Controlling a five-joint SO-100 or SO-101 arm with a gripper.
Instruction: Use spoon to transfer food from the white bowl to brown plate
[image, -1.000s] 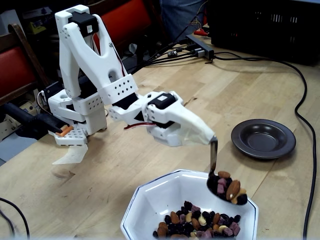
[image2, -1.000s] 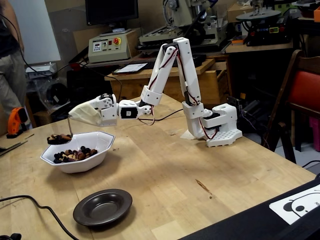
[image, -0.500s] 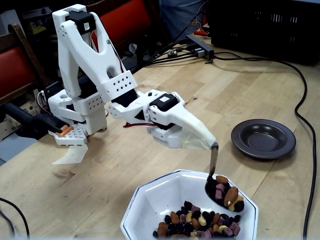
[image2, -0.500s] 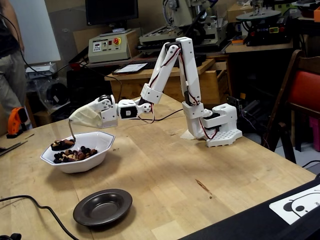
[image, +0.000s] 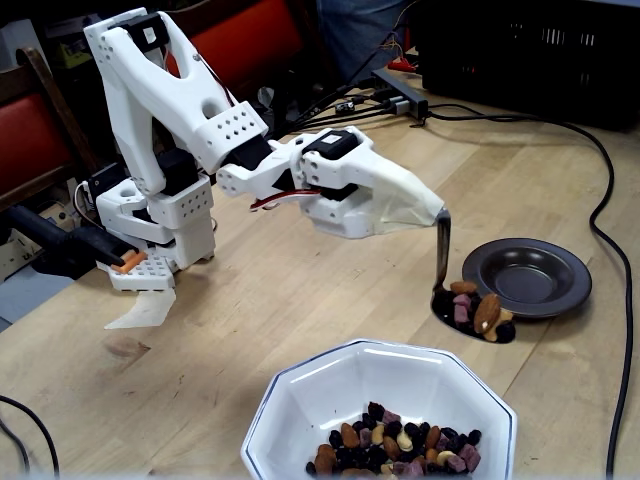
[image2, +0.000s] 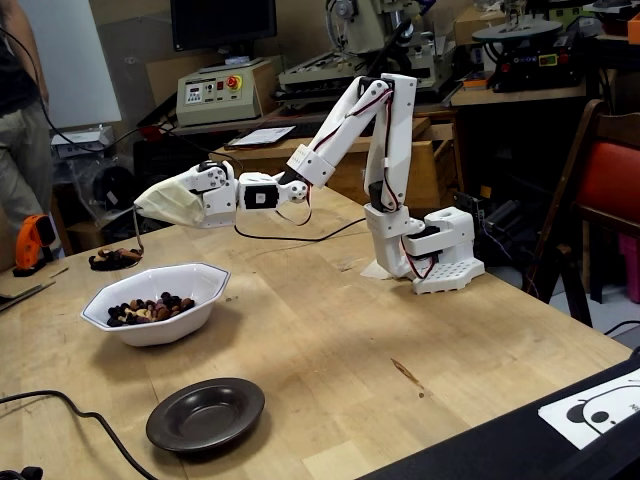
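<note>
Fixed views showed a black cable (image: 610, 250) trailing past the plate (image: 527, 276) at 3 o'clock. The gripper (image: 440, 216), wrapped in tape, was clamped on the spoon (image: 474, 312), which hung clear of the bowl (image: 330, 400), heaped with food (image: 478, 308): almonds, raisins, pink bits, still well away from the plate.

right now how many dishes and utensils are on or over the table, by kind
white bowl: 1
brown plate: 1
spoon, loaded with food, held in the tool: 1
total: 3
</note>
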